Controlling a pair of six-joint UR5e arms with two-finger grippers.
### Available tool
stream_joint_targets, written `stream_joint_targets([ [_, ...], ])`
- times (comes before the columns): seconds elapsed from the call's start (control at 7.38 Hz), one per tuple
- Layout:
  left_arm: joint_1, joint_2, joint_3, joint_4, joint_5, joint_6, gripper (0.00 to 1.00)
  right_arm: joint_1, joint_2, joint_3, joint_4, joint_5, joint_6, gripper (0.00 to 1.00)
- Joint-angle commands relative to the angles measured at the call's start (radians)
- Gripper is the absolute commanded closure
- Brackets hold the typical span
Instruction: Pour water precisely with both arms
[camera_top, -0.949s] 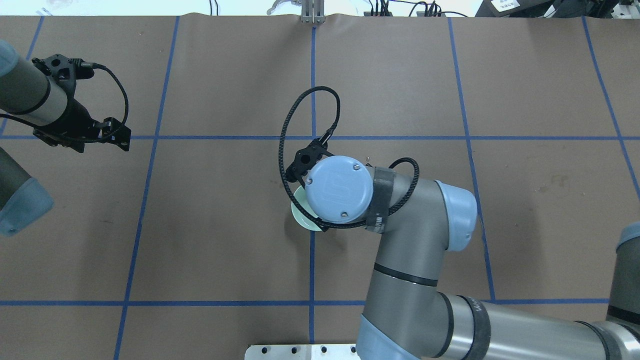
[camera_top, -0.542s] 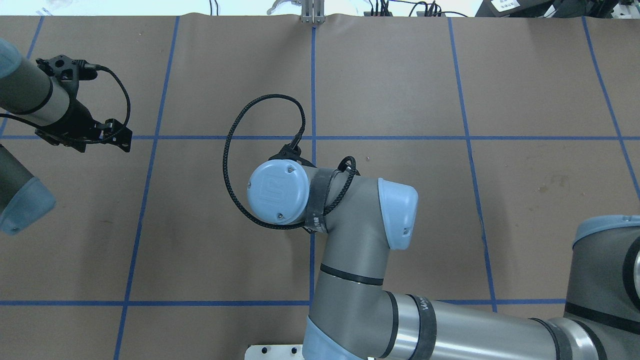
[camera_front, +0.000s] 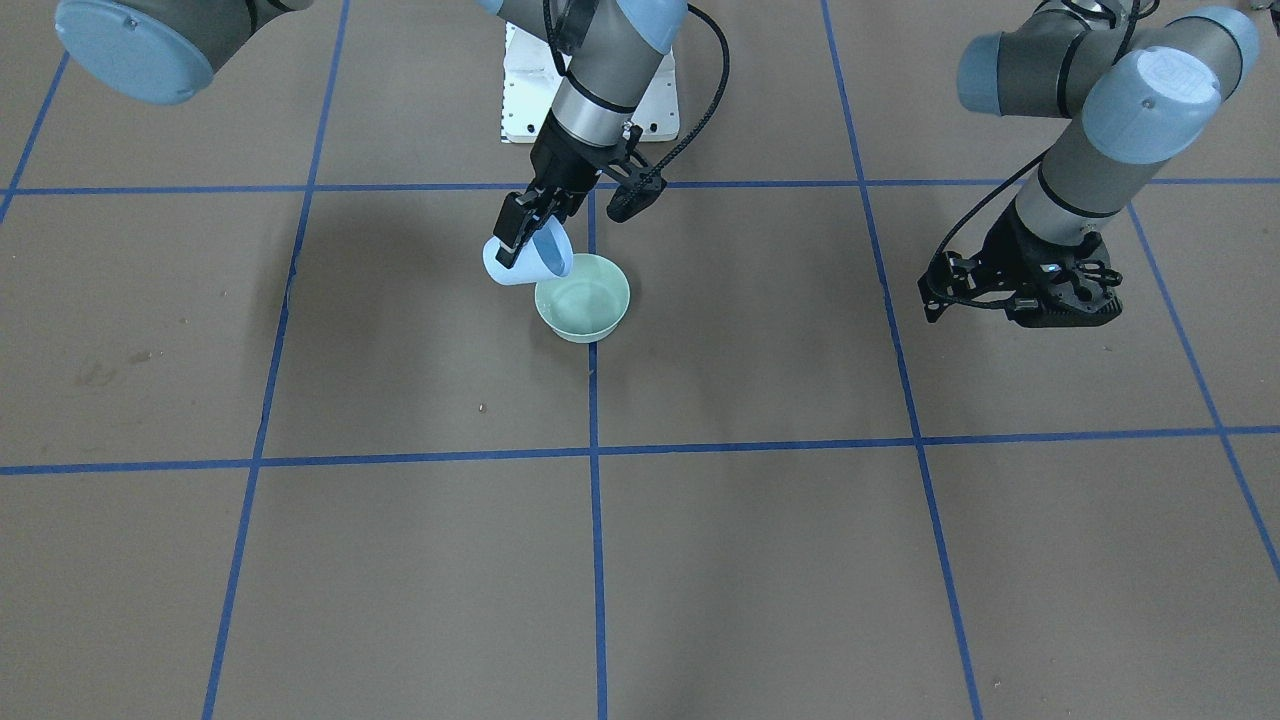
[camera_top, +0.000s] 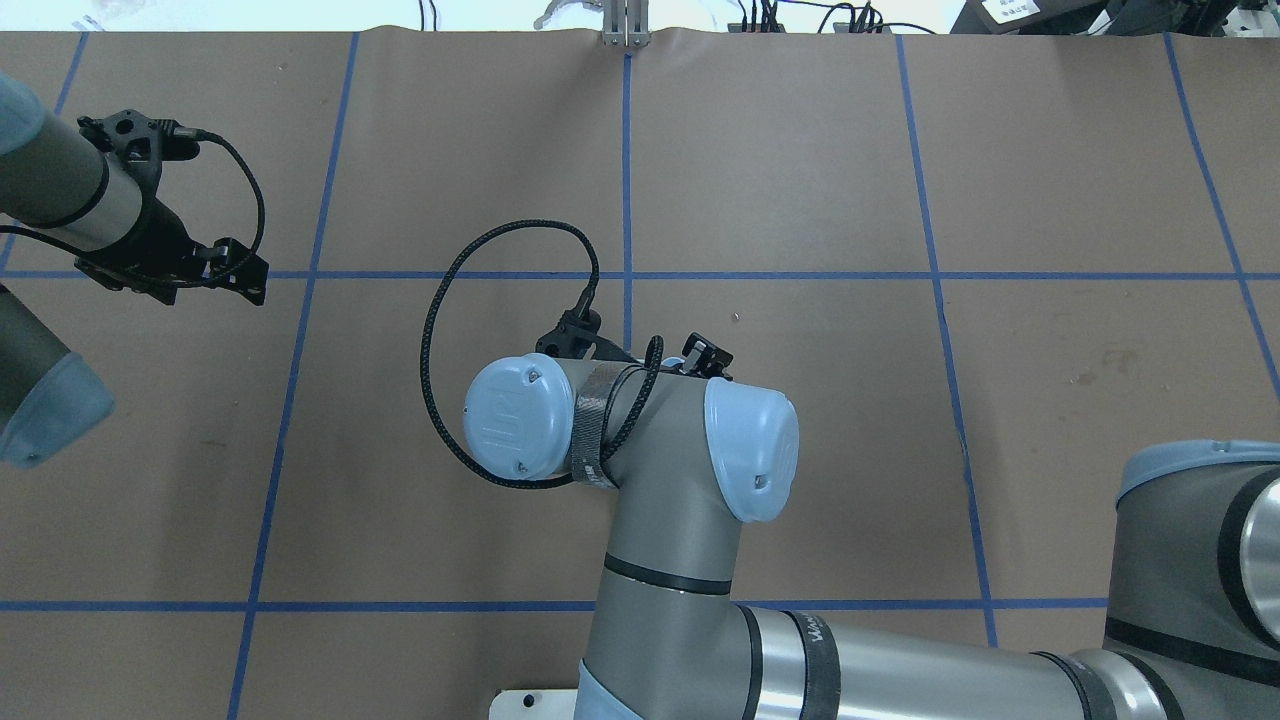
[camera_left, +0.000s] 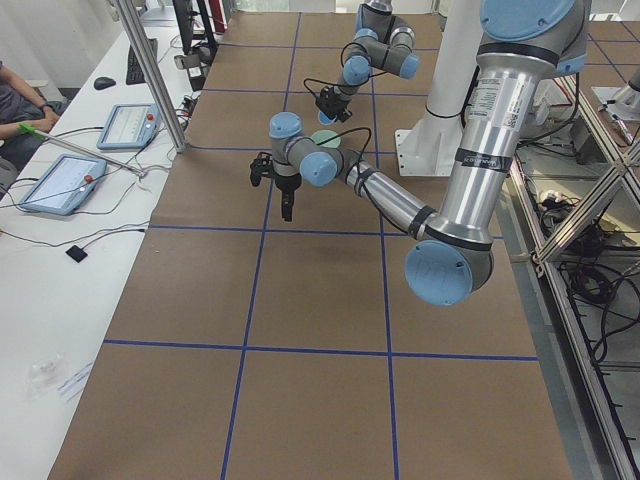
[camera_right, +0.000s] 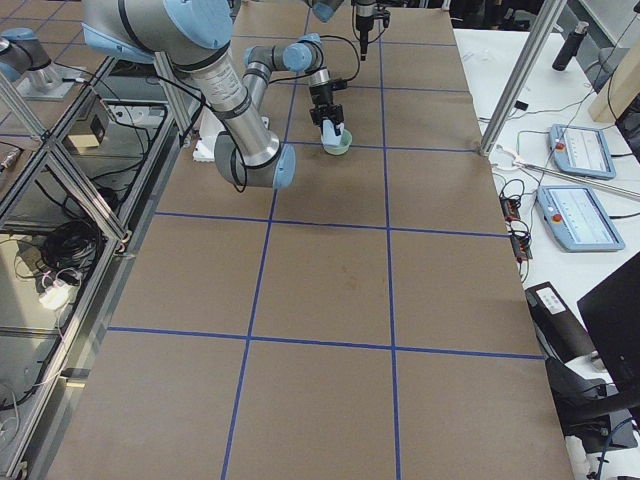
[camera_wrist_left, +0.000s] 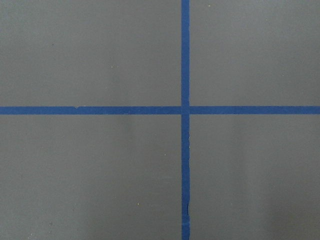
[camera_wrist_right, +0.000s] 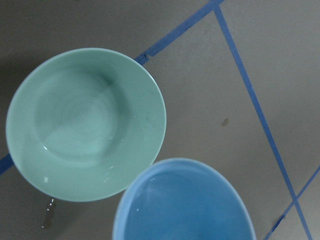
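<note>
Between the jaws of the right arm (camera_front: 595, 80) sits a blue cup (camera_front: 545, 262), gripped tight and tipped over. Its lip is above the edge of a green bowl (camera_front: 585, 333), just below the jaws on the tabletop (camera_front: 800, 560). No water shows in the bowl. Well off to the side, the left arm (camera_front: 1075, 180) hangs over the tabletop, and its jaws are wide open.

Blue tape cross (camera_wrist_left: 185, 110) on brown paper (camera_wrist_left: 90, 55)
</note>
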Motion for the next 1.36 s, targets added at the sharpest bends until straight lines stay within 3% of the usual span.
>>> stream_joint_targets([
  [0.0,-0.003,0.01,-0.001,-0.024,-0.042,0.0,0.01,-0.016,0.0,-0.022,-0.035,-0.076,-0.05,1.0],
  [1.22,-0.011,0.016,0.038,-0.024,-0.044,0.063,0.01,-0.068,0.012,-0.022,-0.147,-0.199,-0.067,1.0],
])
